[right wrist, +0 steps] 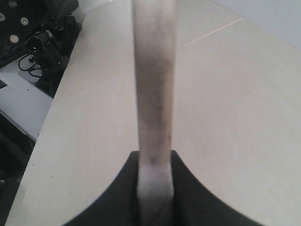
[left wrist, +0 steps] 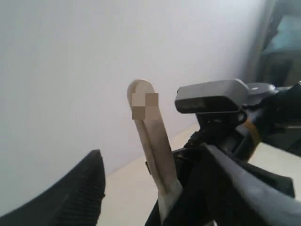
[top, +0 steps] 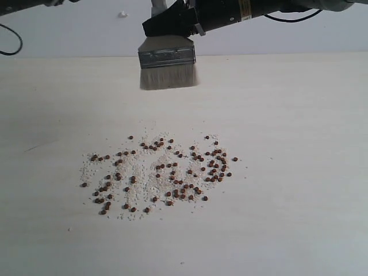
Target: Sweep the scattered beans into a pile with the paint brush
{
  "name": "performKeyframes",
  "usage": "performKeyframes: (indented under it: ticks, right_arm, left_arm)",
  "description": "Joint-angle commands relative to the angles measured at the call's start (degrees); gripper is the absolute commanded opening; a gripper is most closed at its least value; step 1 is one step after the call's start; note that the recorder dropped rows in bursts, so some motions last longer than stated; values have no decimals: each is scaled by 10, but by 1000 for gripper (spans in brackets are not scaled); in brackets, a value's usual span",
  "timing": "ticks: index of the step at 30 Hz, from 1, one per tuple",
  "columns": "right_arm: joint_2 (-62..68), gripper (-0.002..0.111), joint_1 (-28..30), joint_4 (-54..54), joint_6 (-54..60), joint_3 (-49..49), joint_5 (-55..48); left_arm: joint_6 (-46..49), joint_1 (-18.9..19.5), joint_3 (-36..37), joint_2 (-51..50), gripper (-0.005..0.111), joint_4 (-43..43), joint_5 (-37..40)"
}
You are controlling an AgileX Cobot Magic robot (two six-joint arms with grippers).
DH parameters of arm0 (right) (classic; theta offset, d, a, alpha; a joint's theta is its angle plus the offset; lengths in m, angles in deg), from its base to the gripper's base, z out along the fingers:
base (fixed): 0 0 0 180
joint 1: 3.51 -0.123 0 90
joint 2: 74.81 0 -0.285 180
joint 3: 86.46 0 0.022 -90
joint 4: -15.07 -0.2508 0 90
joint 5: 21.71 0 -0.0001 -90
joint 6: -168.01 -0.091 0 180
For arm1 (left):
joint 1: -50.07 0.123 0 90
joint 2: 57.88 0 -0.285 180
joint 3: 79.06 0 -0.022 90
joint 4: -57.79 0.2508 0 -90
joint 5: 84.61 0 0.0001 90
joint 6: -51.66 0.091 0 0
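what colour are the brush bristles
Greyish off-white; the paint brush shows best in the exterior view.

Black arm [top: 230,14]; yellow label band [top: 245,10]; grey camera housing [left wrist: 211,96]

The beans [top: 214,167] are dark reddish-brown, dotted over a speckle of whitish crumbs [top: 144,172] on the pale cream, faintly wood-grained table [top: 299,172]. The paint brush [top: 168,66] has a silver ferrule [top: 167,57], greyish off-white bristles [top: 168,79] and a pale wooden handle [right wrist: 154,94] smudged dark grey.
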Motion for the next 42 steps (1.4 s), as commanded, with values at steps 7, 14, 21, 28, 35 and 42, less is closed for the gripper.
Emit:
performKeyframes:
  ticks: [7,14,21,28,35,42]
  right_arm:
    - [-5,0,-52,-5,4,1,5]
    - [-5,0,-87,-5,5,1,5]
    - [-5,0,-108,-5,6,1,5]
    - [-7,0,-122,-5,5,1,5]
    - [-7,0,-131,-5,5,1,5]
    - [-7,0,-135,-5,5,1,5]
  left_arm:
    - [-114,86,-3,-1,57,49,-127]
    - [-103,85,-3,-1,57,83,-127]
    - [-104,85,-3,-1,57,110,-124]
    - [-104,85,-3,-1,57,113,-107]
    - [-113,85,-3,-1,46,107,-129]
    - [-116,85,-3,-1,0,122,-134]
